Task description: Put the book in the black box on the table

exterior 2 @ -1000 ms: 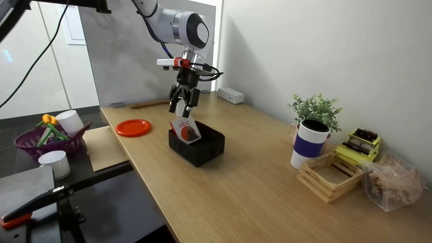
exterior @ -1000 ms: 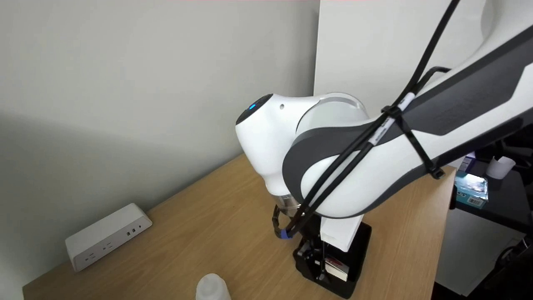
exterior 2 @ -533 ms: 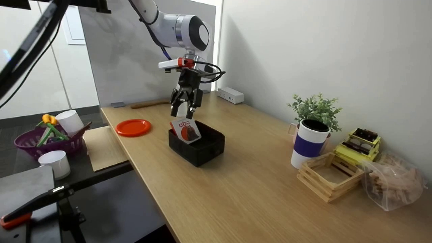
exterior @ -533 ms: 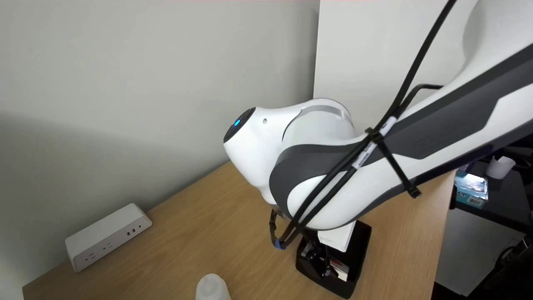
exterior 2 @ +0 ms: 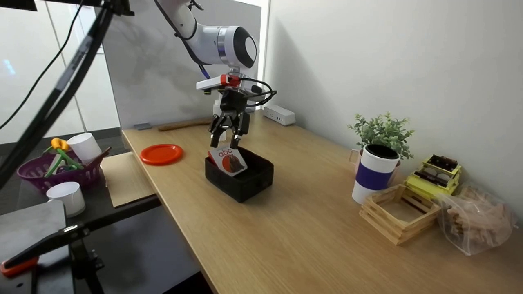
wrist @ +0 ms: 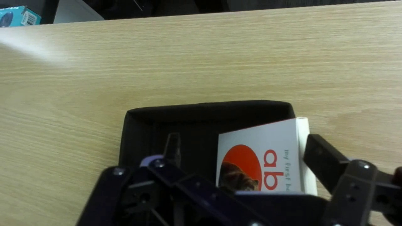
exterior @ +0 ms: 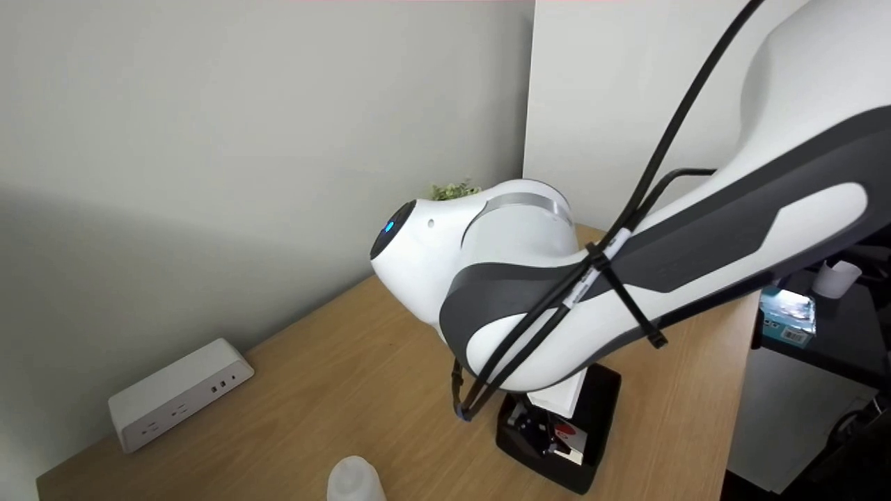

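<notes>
Wrist view: the book (wrist: 262,157) lies slanted in the black box (wrist: 201,111), over at the three o'clock side, its cover showing an orange-red circle, a brown bear and red letters. Its pale edge reaches across the rim at three. The box stands on the table (wrist: 188,69), whose straight edge runs along twelve o'clock; beyond that edge, toward ten, I can make out part of a blue carton (wrist: 19,17).

In an exterior view, the gripper (exterior 2: 224,143) hangs over the box at eleven o'clock, fingers spread well apart, a plain gap between the tips. The tips are near the book's upper edge; whether either one touches it, I can't tell from where I stand. The book leans against the box wall between ten and eleven, its lower end down inside and its top poking a little above the rim.

With the box as the middle of the dial, a red plate (exterior 2: 161,154) lies between nine and ten, a power strip (exterior 2: 279,115) sits at one, and a leafy plant (exterior 2: 382,130) between two and three. A white-and-blue cup (exterior 2: 372,177) stands upright at three, with a wooden crate (exterior 2: 378,225) close by and a clear bag (exterior 2: 476,222) just beyond that, both between three and four.

In an exterior view, the arm (exterior: 696,243) slants in from two o'clock and hides much of the gripper.
</notes>
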Controlling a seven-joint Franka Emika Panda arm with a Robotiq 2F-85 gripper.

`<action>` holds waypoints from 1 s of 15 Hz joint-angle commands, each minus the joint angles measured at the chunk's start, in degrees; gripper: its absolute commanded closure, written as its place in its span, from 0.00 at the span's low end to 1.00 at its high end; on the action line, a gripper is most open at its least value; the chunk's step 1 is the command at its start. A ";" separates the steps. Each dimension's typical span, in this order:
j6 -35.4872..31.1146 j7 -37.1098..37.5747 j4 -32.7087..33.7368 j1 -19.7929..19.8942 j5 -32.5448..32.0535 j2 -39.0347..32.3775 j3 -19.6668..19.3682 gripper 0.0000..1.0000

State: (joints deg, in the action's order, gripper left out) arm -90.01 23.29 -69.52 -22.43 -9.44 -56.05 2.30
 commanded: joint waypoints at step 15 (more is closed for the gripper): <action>-2.75 -12.78 5.91 -0.29 0.35 -3.23 2.98 0.00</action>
State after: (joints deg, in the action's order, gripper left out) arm -92.42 14.54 -66.43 -23.51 -9.39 -56.58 4.24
